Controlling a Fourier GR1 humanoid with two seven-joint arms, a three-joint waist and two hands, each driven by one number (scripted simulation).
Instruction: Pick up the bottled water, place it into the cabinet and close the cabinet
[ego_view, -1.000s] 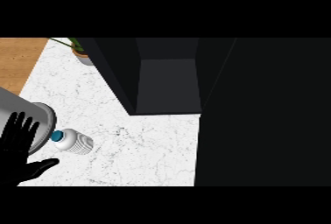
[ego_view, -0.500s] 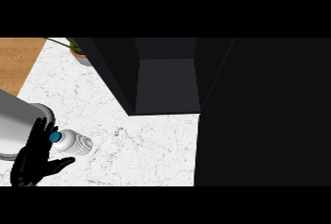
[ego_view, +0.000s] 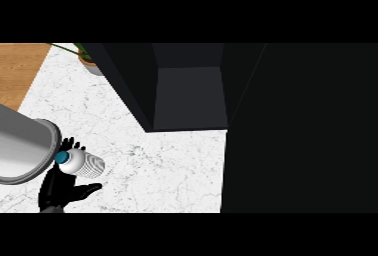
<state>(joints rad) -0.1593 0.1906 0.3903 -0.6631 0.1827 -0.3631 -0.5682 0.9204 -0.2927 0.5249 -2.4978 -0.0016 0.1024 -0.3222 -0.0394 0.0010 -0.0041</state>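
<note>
Nearest to the lower edge, at the left, the left hand (ego_view: 63, 192) lies over the white marble counter (ego_view: 162, 170). Its fingers are straight and spread, the thumb points out to the right, and it holds nothing. The fingertips reach up behind the bottled water (ego_view: 80, 164) and seem to touch it or to be just beside it; I cannot tell which. I judge that the hand is placed this way so that it can come around the bottle from the side before the fingers close. The bottle is seen from above, with its blue cap (ego_view: 62, 157) toward the left and its ribbed clear body to the right. Just beside it, at the left edge, there is a large grey cylindrical container (ego_view: 22, 145). The right hand does not show.

Farther up, the dark cabinet (ego_view: 188, 100) stands open toward the counter, well apart from the bottle, so the bottle must travel up and to the right. At the far left corner there is a potted plant (ego_view: 88, 62), and next to it a strip of wooden surface (ego_view: 18, 70).
</note>
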